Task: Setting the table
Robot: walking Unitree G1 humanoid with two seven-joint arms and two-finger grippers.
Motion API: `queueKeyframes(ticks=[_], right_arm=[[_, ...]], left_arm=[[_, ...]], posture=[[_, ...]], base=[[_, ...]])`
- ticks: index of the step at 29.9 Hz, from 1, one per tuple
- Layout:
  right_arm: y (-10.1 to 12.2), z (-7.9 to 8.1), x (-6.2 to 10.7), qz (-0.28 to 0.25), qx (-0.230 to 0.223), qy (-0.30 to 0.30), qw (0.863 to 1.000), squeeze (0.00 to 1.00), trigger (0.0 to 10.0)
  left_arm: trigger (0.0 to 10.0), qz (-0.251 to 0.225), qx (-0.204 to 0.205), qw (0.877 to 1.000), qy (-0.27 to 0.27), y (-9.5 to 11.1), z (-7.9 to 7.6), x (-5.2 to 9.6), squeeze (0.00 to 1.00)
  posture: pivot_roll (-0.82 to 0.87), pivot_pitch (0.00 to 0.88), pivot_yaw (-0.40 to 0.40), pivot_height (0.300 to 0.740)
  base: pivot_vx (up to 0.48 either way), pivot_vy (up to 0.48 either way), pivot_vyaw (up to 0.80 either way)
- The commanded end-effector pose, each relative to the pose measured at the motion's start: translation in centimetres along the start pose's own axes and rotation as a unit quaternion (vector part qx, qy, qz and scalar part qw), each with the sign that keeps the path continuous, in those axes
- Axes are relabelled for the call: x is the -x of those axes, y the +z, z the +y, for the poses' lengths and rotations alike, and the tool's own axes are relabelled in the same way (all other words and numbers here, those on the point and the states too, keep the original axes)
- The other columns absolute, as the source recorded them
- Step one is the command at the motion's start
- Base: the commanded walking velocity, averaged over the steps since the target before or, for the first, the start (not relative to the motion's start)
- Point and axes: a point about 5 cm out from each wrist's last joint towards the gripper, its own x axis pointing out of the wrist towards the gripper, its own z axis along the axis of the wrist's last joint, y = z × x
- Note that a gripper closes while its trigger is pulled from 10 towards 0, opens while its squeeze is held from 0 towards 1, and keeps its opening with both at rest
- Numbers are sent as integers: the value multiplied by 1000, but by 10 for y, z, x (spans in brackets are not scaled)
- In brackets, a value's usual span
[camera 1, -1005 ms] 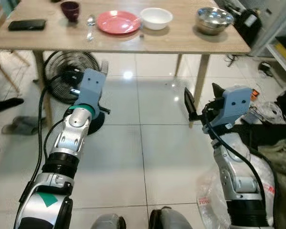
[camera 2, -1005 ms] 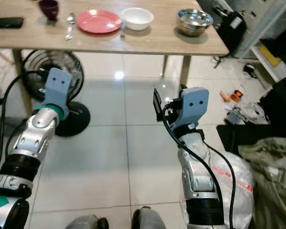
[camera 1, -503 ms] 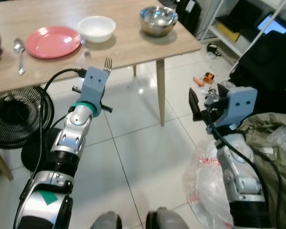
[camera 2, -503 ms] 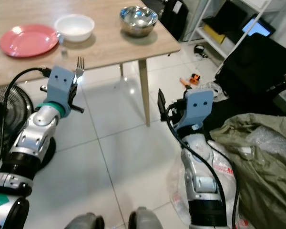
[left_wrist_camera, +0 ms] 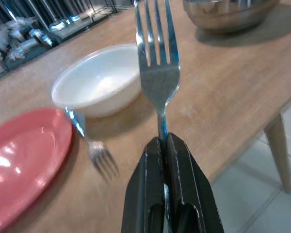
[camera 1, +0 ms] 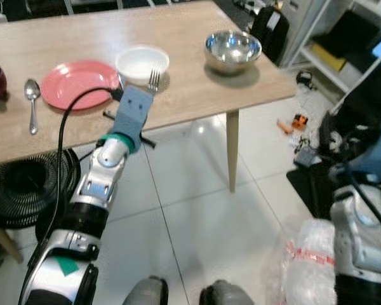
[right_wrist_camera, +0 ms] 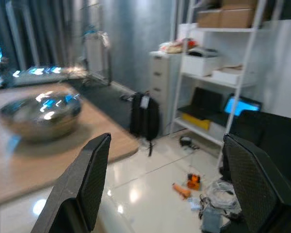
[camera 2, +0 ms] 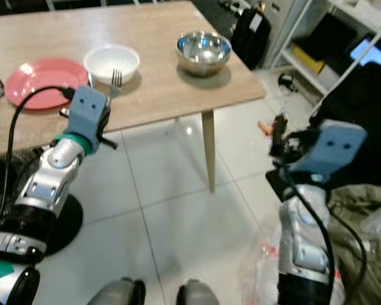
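One fork (left_wrist_camera: 157, 73) pinched by handle in left gripper (left_wrist_camera: 166, 145), long axis continuing straight out past fingertips, tines forward. Wooden table (camera 1: 178, 95) beyond jaws; second fork (left_wrist_camera: 89, 141) between pink plate (camera 1: 79, 84) and white bowl (camera 1: 142, 62). Right gripper (right_wrist_camera: 169, 184) spread wide, farther off.

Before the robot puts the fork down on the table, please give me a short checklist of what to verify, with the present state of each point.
1. Fork held firmly: ok. The left gripper is shut on its handle, tines pointing up.
2. Gripper near the table: ok. It is at the front edge, close to the white bowl.
3. Free spot beside the red plate: not ok. A second fork already lies between plate and bowl.
4. Spoon in place: ok, it lies on the plate's other side.
5. Right gripper out of the way: ok. It is open, off the table's end near the steel bowl.
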Motion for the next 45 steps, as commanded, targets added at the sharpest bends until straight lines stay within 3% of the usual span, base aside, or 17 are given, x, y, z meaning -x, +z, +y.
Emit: queueKeyframes(ticks=[1, 6, 8, 9, 10, 12, 14, 16, 18, 20, 23, 26, 29, 34, 36, 41, 45], right_arm=[[1, 6, 3, 7, -6, 42, 999, 0, 10000], [1, 26, 10, 11, 1, 115, 993, 0, 10000], [0, 31, 12, 13, 6, 131, 991, 0, 10000], [0, 35, 13, 14, 5, 143, 990, 0, 10000], [0, 35, 13, 14, 5, 143, 990, 0, 10000], [4, 44, 11, 7, -2, 174, 985, 0, 10000], [7, 49, 10, 4, -6, 187, 982, 0, 10000], [10, 57, 8, 1, -12, 207, 978, 0, 10000], [10, 57, 8, 1, -12, 207, 978, 0, 10000], [11, 64, 6, 1, -15, 221, 975, 0, 10000], [10, 72, 6, 3, -20, 240, 971, 0, 10000], [10, 79, 7, 5, -24, 254, 967, 0, 10000], [10, 81, 8, 5, -25, 259, 966, 0, 10000], [6, 90, 16, 19, -29, 287, 957, 0, 10000], [5, 90, 17, 22, -25, 291, 956, 0, 10000], [1, 88, 19, 28, -15, 289, 957, 0, 10000], [1, 76, 9, 20, -25, 218, 975, 0, 10000]], left_arm=[[10000, -14, -1, 1000, -10, 6, -4, -1, 0], [10000, -26, -9, 1000, -12, 12, -4, -1, 0], [10000, -51, -25, 998, -15, 18, -3, 1, 0], [10000, -93, -40, 995, -19, 30, -2, 5, 0], [10000, -93, -40, 995, -19, 30, -2, 5, 0], [10000, -150, -67, 986, -5, 48, 6, 14, 0], [10000, -155, -65, 986, 7, 50, 10, 16, 0], [10000, -129, -30, 991, 30, 44, 17, 17, 0], [10000, -129, -30, 991, 30, 44, 17, 17, 0], [10000, -91, 17, 994, 58, 34, 22, 17, 0], [10000, -52, 65, 993, 88, 22, 27, 20, 0], [10000, -31, 86, 990, 106, 14, 32, 24, 0], [10000, -26, 88, 990, 111, 12, 34, 25, 0], [10000, 55, 98, 985, 132, -14, 49, 36, 0], [10000, 62, 94, 985, 129, -16, 50, 36, 0], [10000, 58, 78, 986, 135, -12, 58, 29, 0], [10000, 13, 59, 990, 127, 7, 59, 22, 0]], posture=[[8, 0, 59, 740], [8, 0, 61, 740], [11, 0, 61, 740], [15, 0, 61, 740], [15, 0, 61, 740], [26, 0, 61, 740], [28, 0, 60, 740], [34, 0, 54, 740], [34, 0, 54, 740], [39, 0, 48, 740], [48, 0, 36, 740], [52, 0, 31, 740], [52, 0, 30, 740], [67, 0, 24, 740], [67, 0, 24, 740], [65, 0, 23, 740], [58, 0, 26, 740]], base=[[341, 0, 0], [332, 0, 0], [326, 0, 0], [315, 0, 0], [315, 0, 0], [0, 0, 0], [0, 0, 0], [0, 0, 0], [0, 0, 0], [0, 0, 0], [0, 0, 0], [0, 0, 0], [0, 0, 0], [0, 0, 0], [0, 0, 0], [0, 0, 0], [0, 0, 0]])
